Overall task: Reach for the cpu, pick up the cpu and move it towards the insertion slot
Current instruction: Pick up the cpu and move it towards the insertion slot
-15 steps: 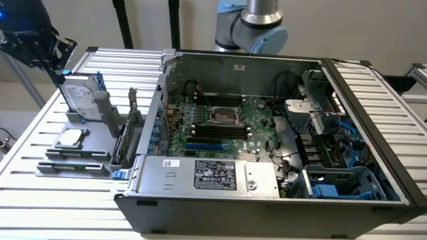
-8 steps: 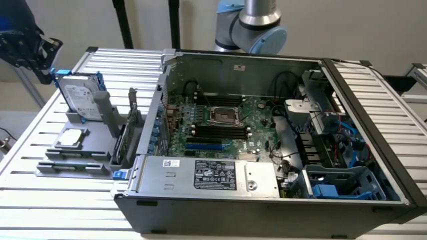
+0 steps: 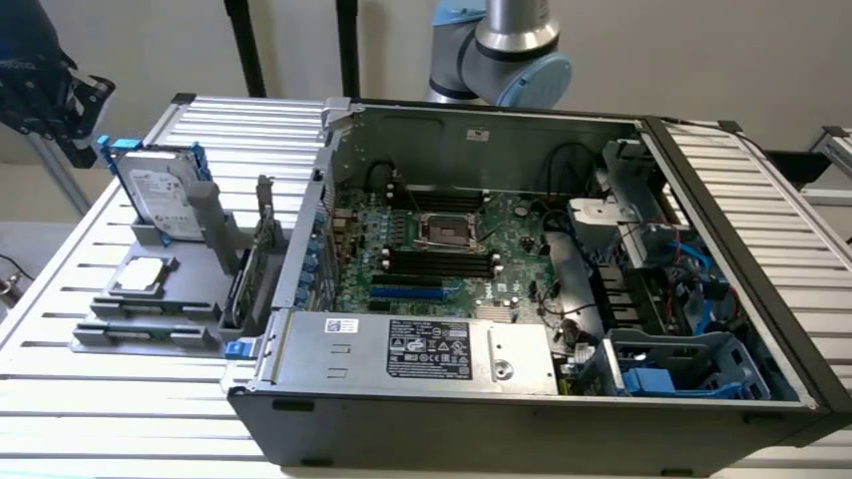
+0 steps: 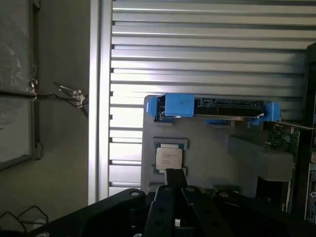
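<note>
The cpu (image 3: 143, 276) lies flat, silvery top up, in a recess of the grey holder (image 3: 180, 304) on the slatted table, at the exterior view's left. In the wrist view the cpu (image 4: 169, 158) sits just beyond the tip of my black gripper (image 4: 175, 181), which hangs over the holder (image 4: 217, 153) and holds nothing that I can see. The insertion slot (image 3: 444, 231), a square socket with a shiny frame, sits in the green motherboard (image 3: 513, 235) inside the open computer case.
An upright silver hard drive with blue rails (image 3: 163, 200) (image 4: 217, 107) stands at the holder's far end. The case's metal wall (image 3: 299, 249) rises between the holder and the motherboard. The arm's base (image 3: 513, 50) stands behind the case. A power supply (image 3: 419, 349) fills the case's front.
</note>
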Robot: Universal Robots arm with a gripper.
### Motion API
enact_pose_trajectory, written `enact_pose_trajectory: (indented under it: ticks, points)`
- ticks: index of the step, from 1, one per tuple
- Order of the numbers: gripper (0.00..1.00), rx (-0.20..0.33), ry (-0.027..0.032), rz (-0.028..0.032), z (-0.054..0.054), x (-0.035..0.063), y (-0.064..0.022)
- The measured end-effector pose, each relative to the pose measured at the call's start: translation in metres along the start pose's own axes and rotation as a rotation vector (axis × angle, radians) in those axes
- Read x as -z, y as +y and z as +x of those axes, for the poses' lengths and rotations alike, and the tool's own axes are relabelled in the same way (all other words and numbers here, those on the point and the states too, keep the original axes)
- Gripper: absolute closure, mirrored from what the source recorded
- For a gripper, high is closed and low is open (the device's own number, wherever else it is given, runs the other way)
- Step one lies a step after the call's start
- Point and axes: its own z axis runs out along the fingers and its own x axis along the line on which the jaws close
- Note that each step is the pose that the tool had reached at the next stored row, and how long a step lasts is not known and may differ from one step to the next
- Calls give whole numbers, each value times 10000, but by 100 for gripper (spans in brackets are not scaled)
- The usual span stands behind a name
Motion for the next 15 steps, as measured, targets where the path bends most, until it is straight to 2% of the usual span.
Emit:
enact_pose_trajectory:
  ticks: [1, 2, 3, 4, 5, 7, 8, 11, 13, 14, 15]
  points:
    - [88, 0, -1, 0, 0, -1, 0]
    - [76, 0, -1, 0, 0, 0, 0]
    - [76, 0, -1, 0, 0, 0, 0]
    - [70, 0, -1, 0, 0, 0, 0]
    - [70, 0, 0, 0, 0, 0, 0]
    - [58, 0, -1, 0, 0, 0, 0]
    - [58, 0, 0, 0, 0, 0, 0]
    - [41, 0, 1, 0, 1, 0, 0]
    - [41, -6, 6, 0, 1, -6, 0]
    - [35, -20, 6, -1, 1, -17, -1]
    - [35, -50, 7, -1, 1, -33, -2]
